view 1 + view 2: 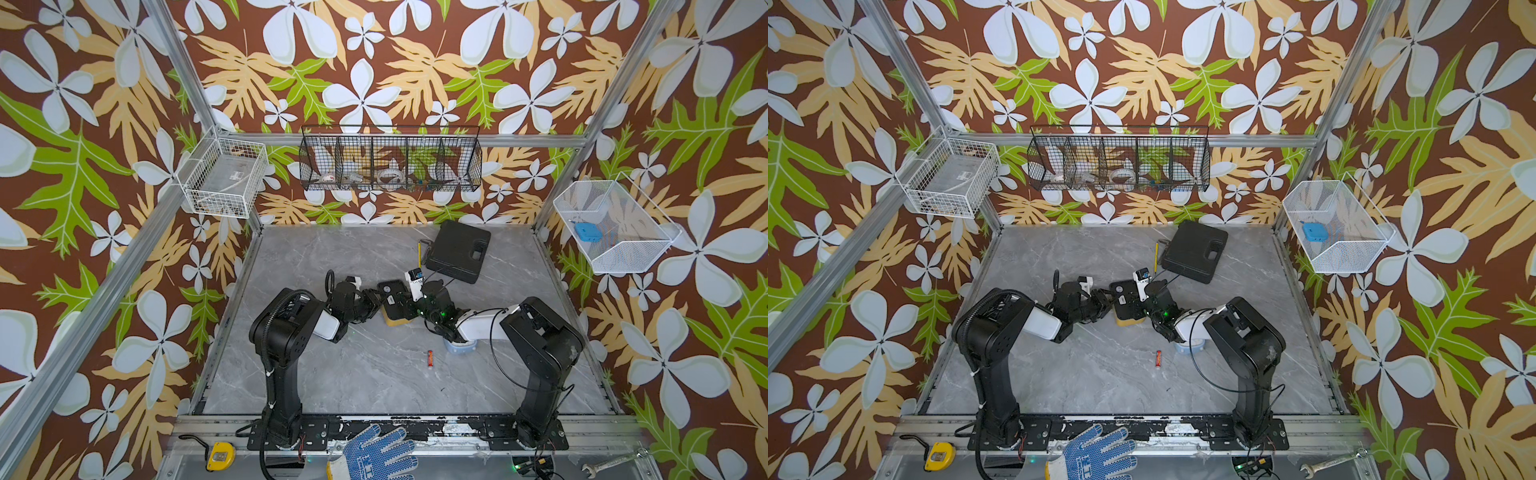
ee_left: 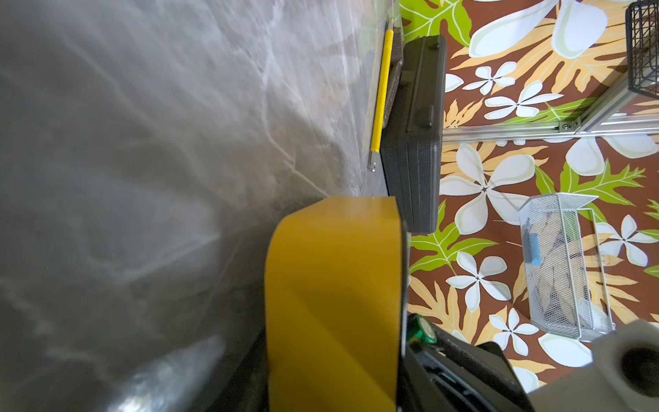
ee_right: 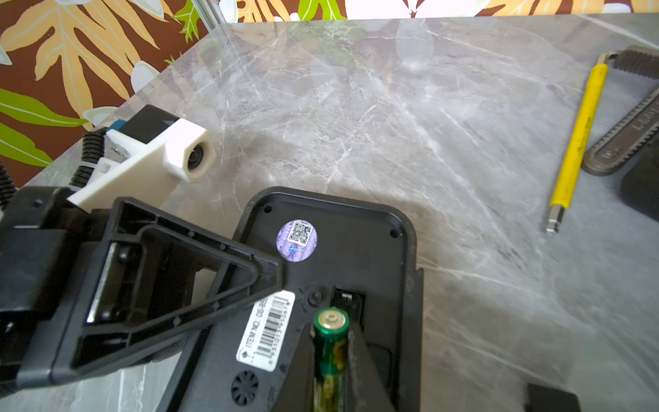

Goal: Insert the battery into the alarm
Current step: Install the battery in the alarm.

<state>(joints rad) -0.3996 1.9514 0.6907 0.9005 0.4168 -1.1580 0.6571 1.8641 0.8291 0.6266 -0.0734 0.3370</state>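
**Green battery at the alarm's open slot**

In the middle of both top views, the alarm (image 1: 392,301) lies back-up on the bench (image 1: 353,374). The left pincer (image 1: 374,306) is clamped on its edge. The right pincer (image 3: 330,371) is closed on a green battery (image 3: 330,339), whose tip is just beside the open slot (image 3: 347,299). A red battery (image 1: 430,358) lies lower centre. At upper left, a white wire basket (image 1: 245,143) holds a pale flat box (image 1: 228,174). The black rack (image 1: 390,128) at top centre holds tape rolls (image 1: 390,174). The mesh basket (image 1: 631,253) at right holds a blue gadget (image 1: 586,232).
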